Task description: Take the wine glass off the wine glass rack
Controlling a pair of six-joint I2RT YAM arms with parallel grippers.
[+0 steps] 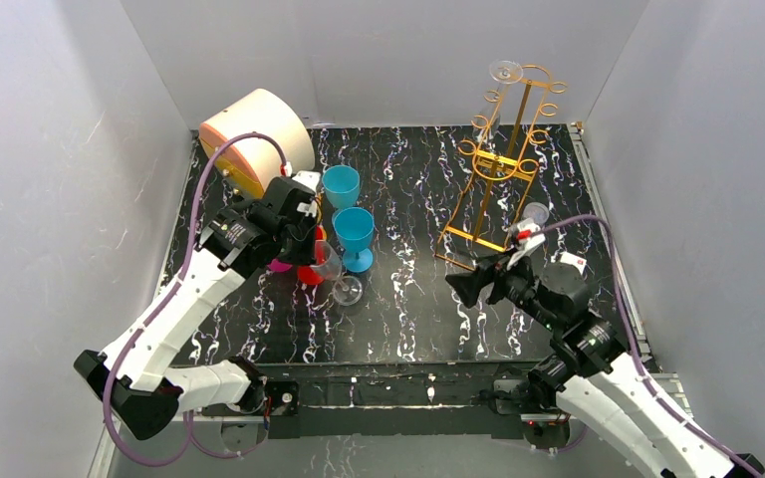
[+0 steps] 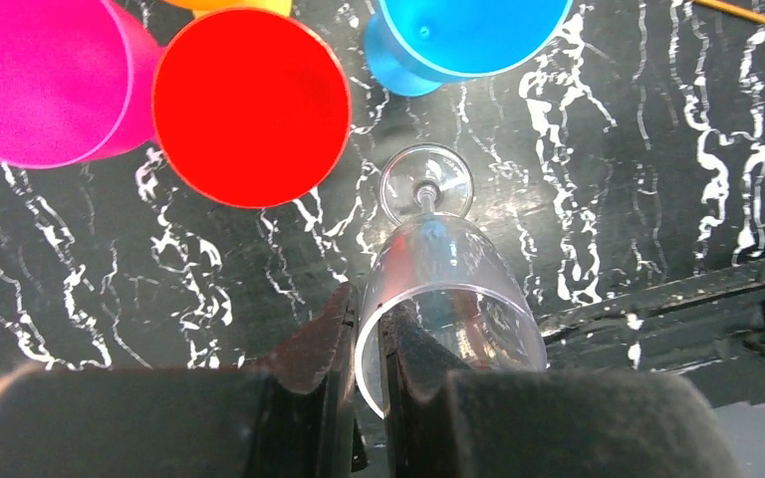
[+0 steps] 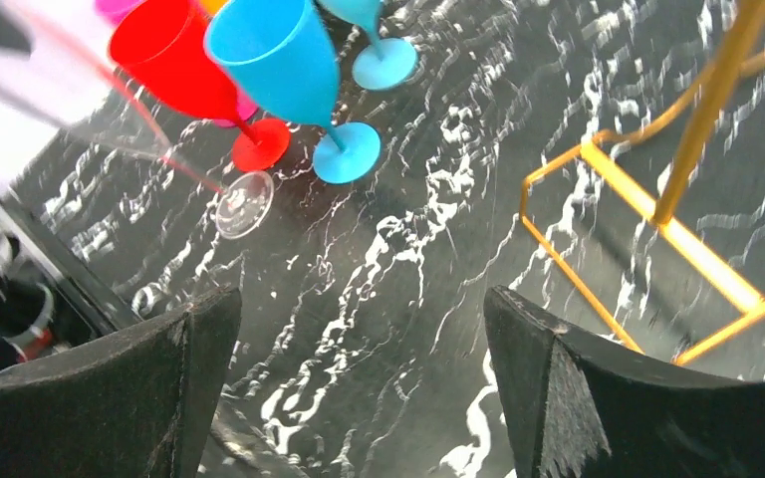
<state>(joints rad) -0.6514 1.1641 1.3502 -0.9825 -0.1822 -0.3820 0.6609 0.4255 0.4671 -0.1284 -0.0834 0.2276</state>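
**Fig. Wine glass vs. tools (top, L-wrist and R-wrist views).**

**Position rel. to tool.** The wine glass (image 2: 438,284) is clamped at its rim by the left tool (image 2: 367,349). One of the fingers (image 2: 319,344) is set outside the bowl and the other inside. The glass is tilted, w/ the bowl leaned toward the tool and the foot down at the worktop (image 1: 408,319). Whether the foot sits flat cannot be told.

**Position on worktop.** The glass (image 1: 334,267) is seen at left-centre, well apart from the wine glass rack (image 1: 503,164). It is just beside a red goblet (image 2: 251,105) and near two blue goblets (image 1: 355,234). A pink goblet (image 2: 35,80) is next to the red one.

**Right tool.** The right tool (image 3: 359,388) is shown w/ fingers wide apart and nothing between them. It is held near the front corner of the rack's base (image 3: 598,269).

**Appearance.**
- The glass is clear and colourless, w/ a tapered bowl, thin stem and round foot.
- A blue tint is seen through the bowl.
- In the R-wrist view only the foot (image 3: 244,204) is sharp and the bowl is blurred.

**Rack.** The rack is gold wire, upright at right-rear, w/ curled loops at the top and a rectangular base. A clear disc (image 1: 505,70) is seen at the top loops.
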